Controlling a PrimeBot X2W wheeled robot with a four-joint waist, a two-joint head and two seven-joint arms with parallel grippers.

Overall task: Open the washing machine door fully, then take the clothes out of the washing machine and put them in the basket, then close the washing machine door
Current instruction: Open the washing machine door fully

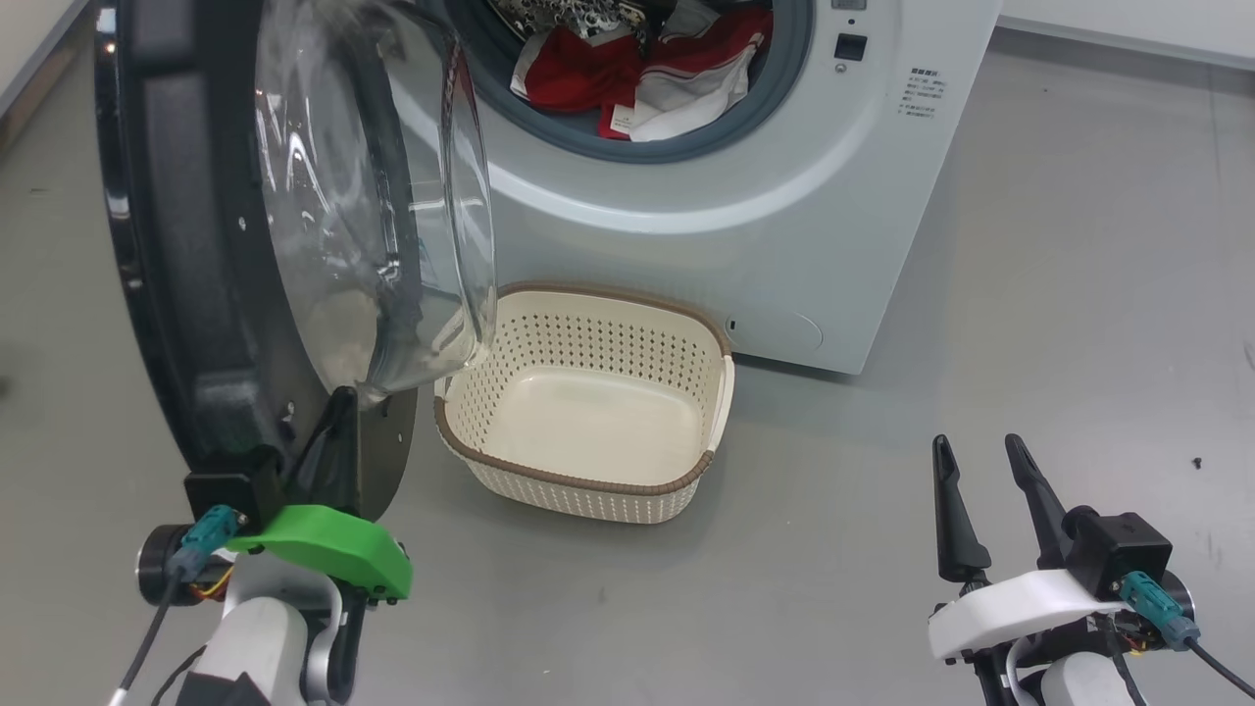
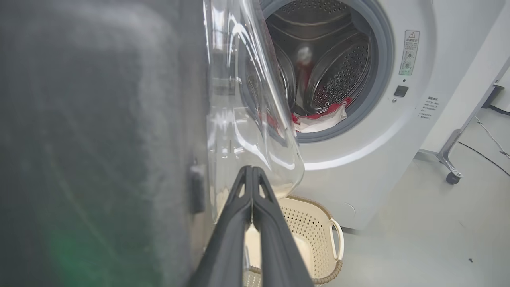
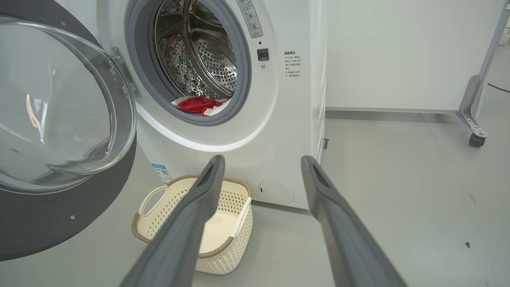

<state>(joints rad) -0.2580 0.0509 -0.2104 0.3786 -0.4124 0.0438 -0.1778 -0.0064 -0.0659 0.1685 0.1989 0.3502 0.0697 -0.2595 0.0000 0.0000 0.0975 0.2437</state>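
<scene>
Left gripper (image 1: 340, 400) clenched empty at the wide-open washing machine door's (image 1: 157, 245) lower edge, red clothes (image 1: 588, 74) at the drum's mouth, basket (image 1: 588, 482) below, right gripper (image 1: 978, 443) spread, holding nothing.

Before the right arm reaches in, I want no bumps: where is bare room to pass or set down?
Free: floor between the washing machine and the open right gripper; the basket, bare inside; the drum mouth above the clothes. Crowded: left, where the washing machine door hangs by the basket, shut left gripper at its lower edge.
</scene>
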